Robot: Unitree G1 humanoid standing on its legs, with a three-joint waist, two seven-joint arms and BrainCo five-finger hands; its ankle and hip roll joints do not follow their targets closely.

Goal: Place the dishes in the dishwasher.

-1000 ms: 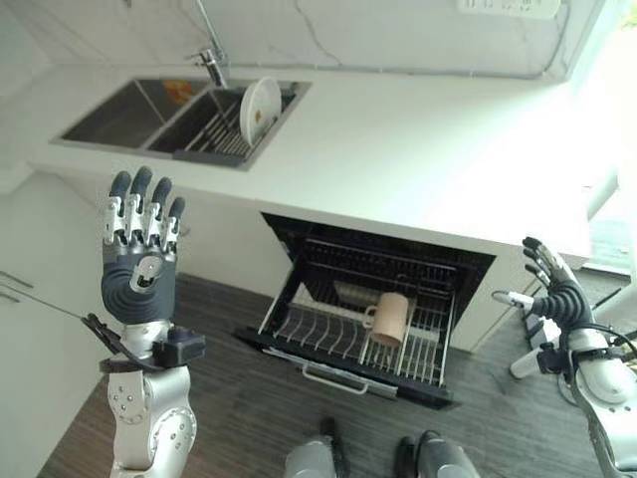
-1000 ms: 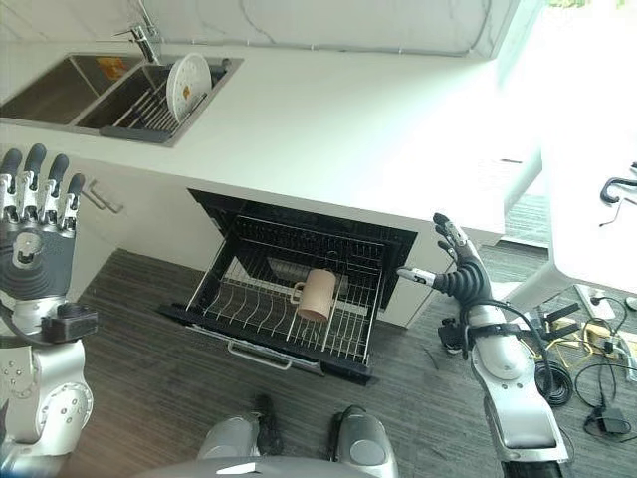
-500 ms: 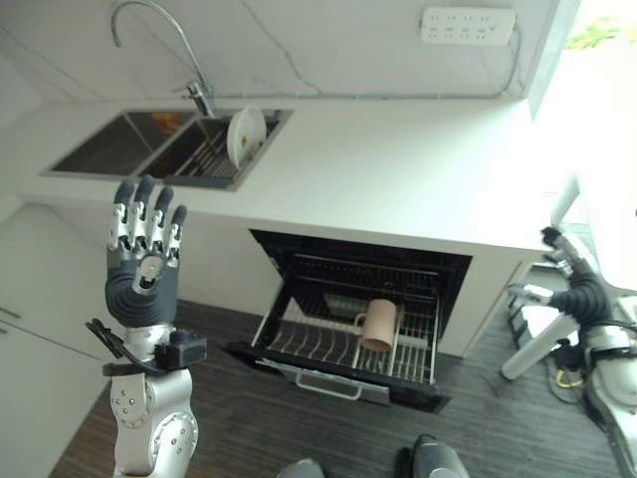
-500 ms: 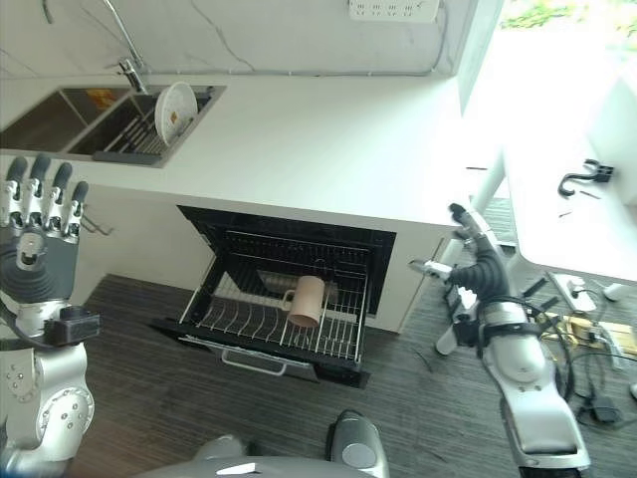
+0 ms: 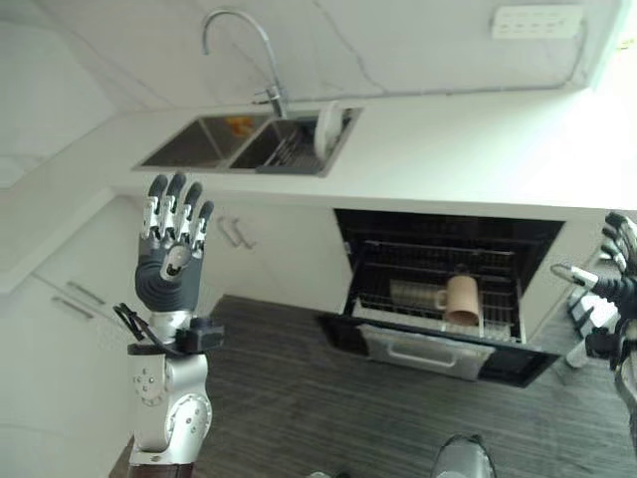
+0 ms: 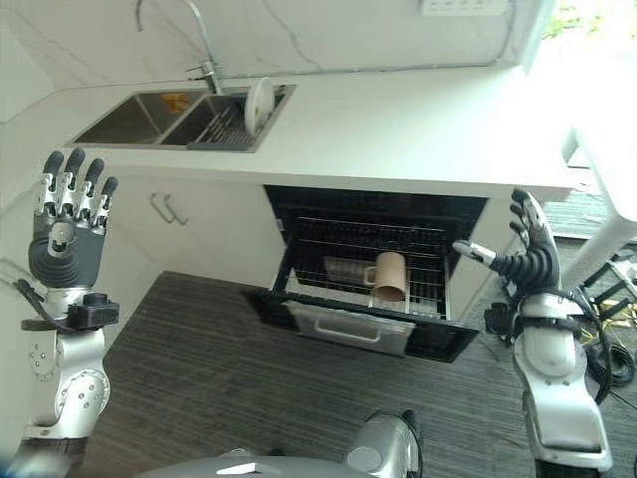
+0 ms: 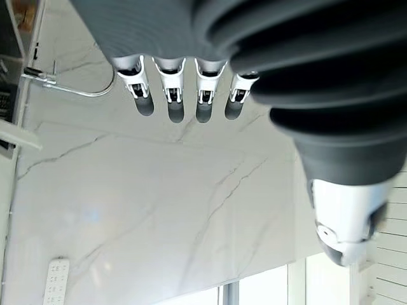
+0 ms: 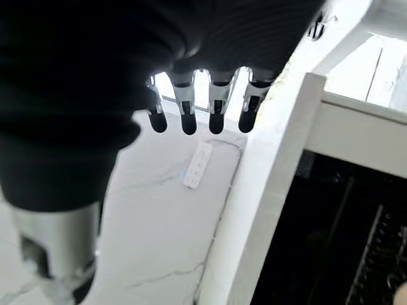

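Observation:
A white plate (image 6: 258,104) stands on edge in the rack of the right sink basin (image 6: 225,123). Under the counter the dishwasher (image 6: 378,239) is open with its lower rack (image 6: 343,289) pulled out. A tan mug (image 6: 389,276) rests in that rack. My left hand (image 6: 68,234) is raised at the left, fingers straight up, holding nothing. To the right of the dishwasher my right hand (image 6: 529,261) is also up and open, empty.
A white counter (image 6: 418,129) runs along the wall with a curved tap (image 6: 199,40) over the double sink. White cabinet doors with handles (image 6: 164,209) lie left of the dishwasher. The floor (image 6: 219,378) is dark wood planks.
The camera has swung left, so the whole scene sits further right in view. Both hands stay raised and open. The plate and mug have not moved.

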